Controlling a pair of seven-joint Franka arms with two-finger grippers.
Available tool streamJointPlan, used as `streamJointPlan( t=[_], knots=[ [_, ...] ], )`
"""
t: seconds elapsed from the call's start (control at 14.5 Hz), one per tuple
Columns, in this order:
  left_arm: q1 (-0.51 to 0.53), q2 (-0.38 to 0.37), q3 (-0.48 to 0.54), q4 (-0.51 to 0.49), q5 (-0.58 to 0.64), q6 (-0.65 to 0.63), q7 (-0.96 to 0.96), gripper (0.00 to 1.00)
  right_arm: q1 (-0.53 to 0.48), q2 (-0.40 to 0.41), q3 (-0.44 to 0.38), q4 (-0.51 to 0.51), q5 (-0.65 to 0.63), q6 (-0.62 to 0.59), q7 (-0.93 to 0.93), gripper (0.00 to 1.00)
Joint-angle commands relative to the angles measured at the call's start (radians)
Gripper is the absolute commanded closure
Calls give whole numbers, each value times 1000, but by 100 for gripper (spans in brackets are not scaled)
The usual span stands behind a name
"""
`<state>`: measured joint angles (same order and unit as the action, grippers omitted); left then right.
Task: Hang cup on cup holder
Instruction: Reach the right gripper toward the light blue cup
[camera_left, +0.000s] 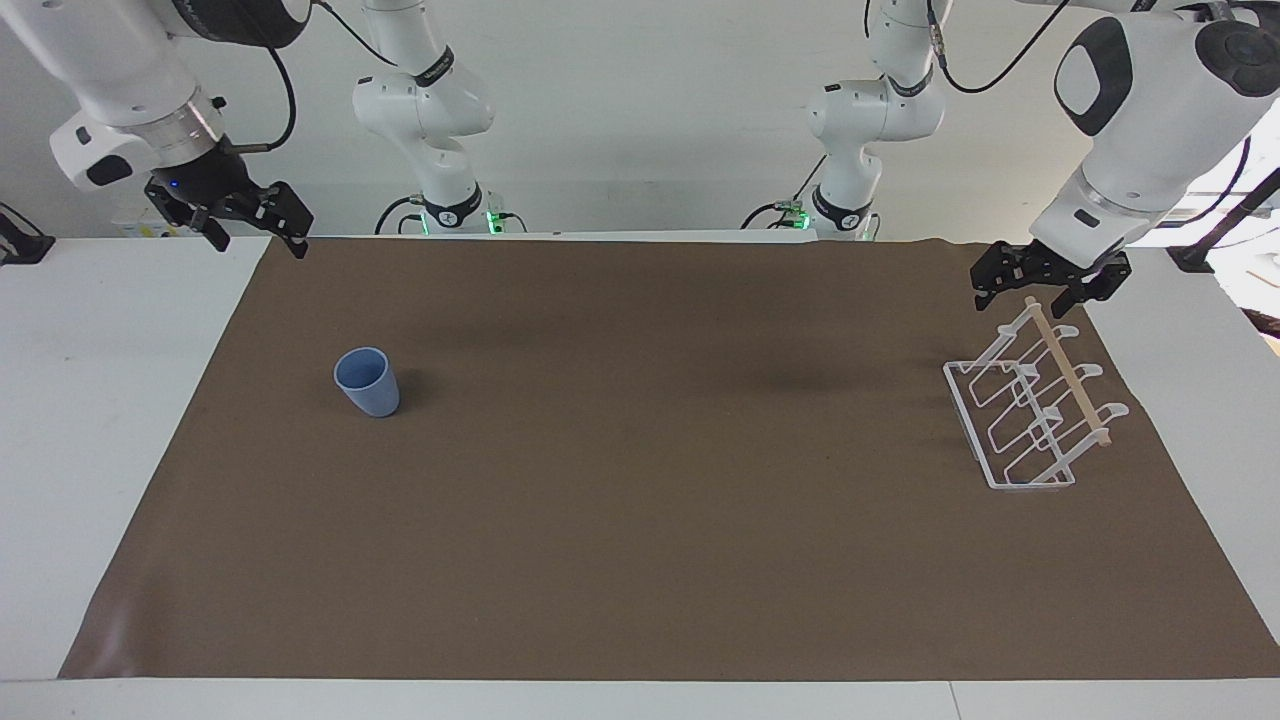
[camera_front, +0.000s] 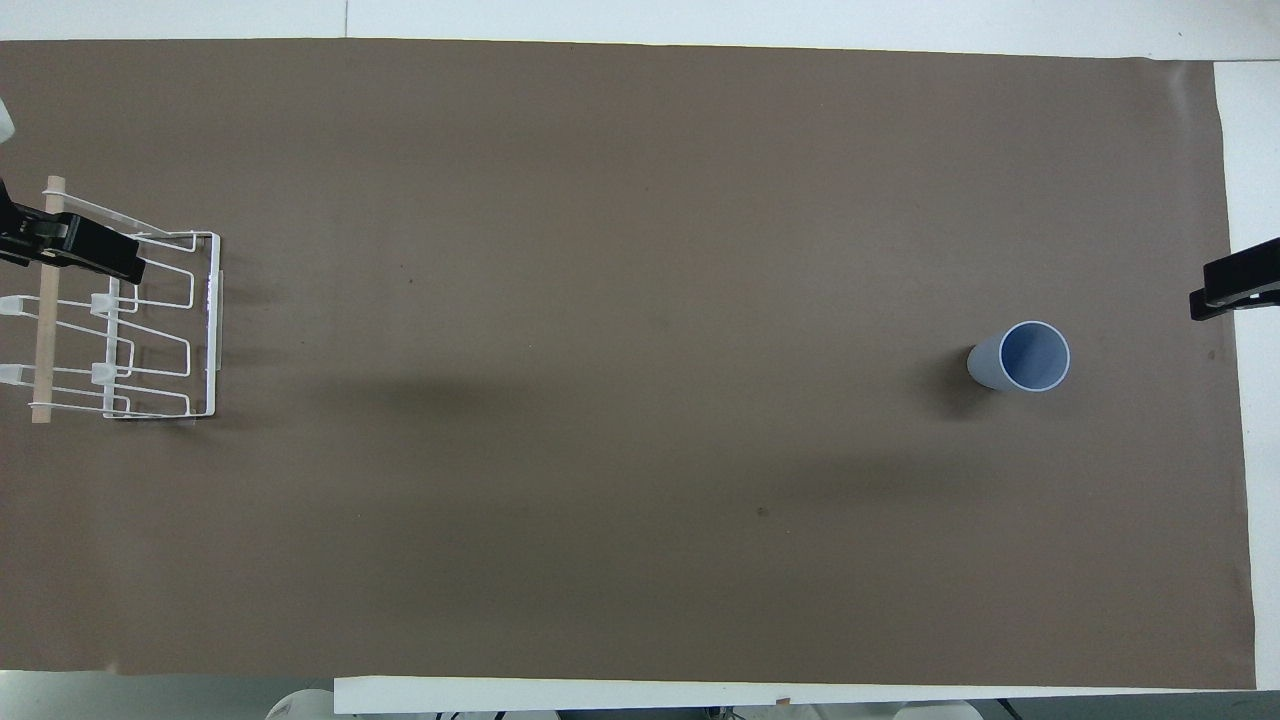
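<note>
Cup (camera_left: 366, 381) upright on the desk, below and well apart from the empty, spread right hand (camera_left: 255, 222); left hand (camera_left: 1046, 280), also released, hovers over the cup holder (camera_left: 1030, 420); risk: smooth tapered cup slips or tips when pinched.

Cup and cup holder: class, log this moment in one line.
cup: upright on mat, free | cup holder: empty | left hand: open, above holder | right hand: open, waiting
</note>
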<state>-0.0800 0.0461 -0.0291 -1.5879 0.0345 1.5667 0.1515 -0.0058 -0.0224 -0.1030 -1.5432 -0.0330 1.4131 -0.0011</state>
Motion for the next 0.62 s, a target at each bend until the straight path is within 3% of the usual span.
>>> streamJointPlan(
  t=[0.0,0.34,0.48,0.55],
  knots=[
    [-14,15,6,31,12,-22,-21,0,-3,6,5,8,12,3,4,0],
    [-12,17,9,40,-25,-11,-84,0,-2,-8,12,-27,5,15,4,0],
    [-12,2,9,-9,-22,16,-130,0,-9,-25,12,-90,5,126,-35,0],
    [-14,-5,9,-24,-22,41,-169,0,-13,-45,12,-172,7,206,-83,0]
  ],
)
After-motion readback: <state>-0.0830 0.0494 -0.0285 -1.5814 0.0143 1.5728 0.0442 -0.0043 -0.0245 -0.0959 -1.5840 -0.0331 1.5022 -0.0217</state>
